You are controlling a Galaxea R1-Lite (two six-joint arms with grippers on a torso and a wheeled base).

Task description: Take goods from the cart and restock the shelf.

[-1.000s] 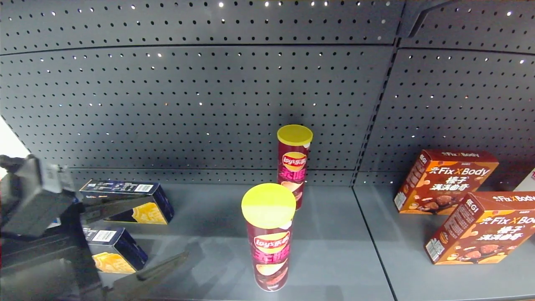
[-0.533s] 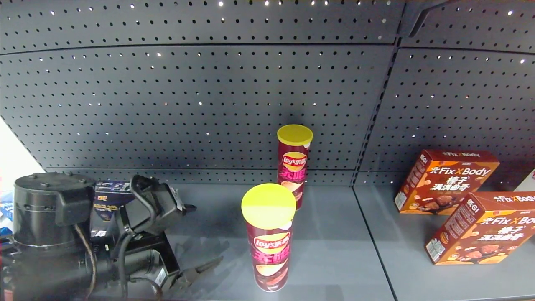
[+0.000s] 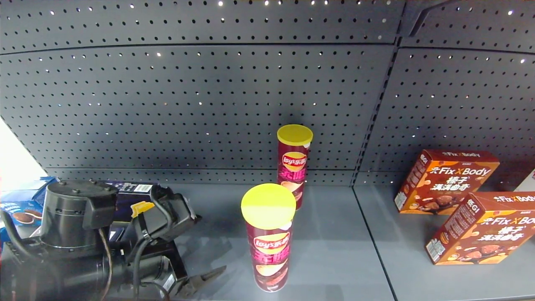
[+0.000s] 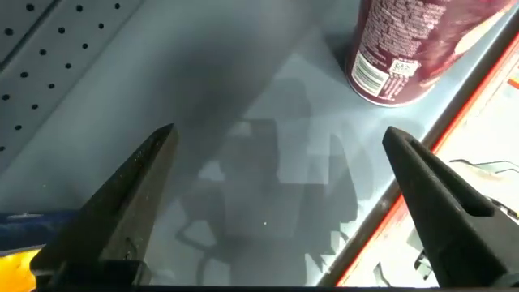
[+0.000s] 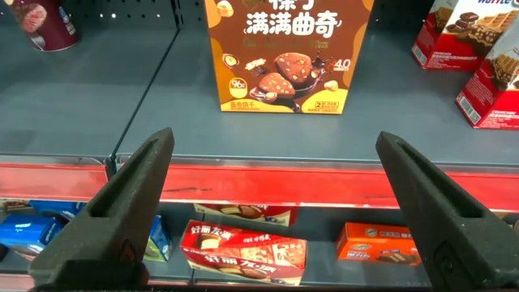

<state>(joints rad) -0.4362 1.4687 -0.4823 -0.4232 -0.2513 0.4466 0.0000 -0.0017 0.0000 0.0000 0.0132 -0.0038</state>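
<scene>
Grey steel shelf [image 3: 334,251], goods on it counted: two cans, two orange boxes, and at least one dark-blue box [image 3: 129,188] mid-left of the head frame, count unsure because the left arm covers that spot. Front can [image 3: 269,238] stands lower centre and rear can [image 3: 294,165] behind it near the pegboard [image 3: 209,104]; both are upright and apart. Rear orange box [image 3: 445,182] and front orange box [image 3: 480,228] stand upright at the right edge, close together. Left gripper [image 4: 280,136] sits lower left of the head frame, low over the shelf, jaws spread wide with nothing between them; the front can's base is near, in the upper right of its wrist view. Right gripper [image 5: 273,139] is also spread wide and empty, facing the shelf's front lip with an orange box ahead. Handling guess: cans are light, stiff tubes with a glossy wrap, so slippery, and tall and narrow, so they tip easily. Take them mid-body across the diameter, not by the lid. Boxes are light thin card that dents; grip across the narrow faces with a modest squeeze.
</scene>
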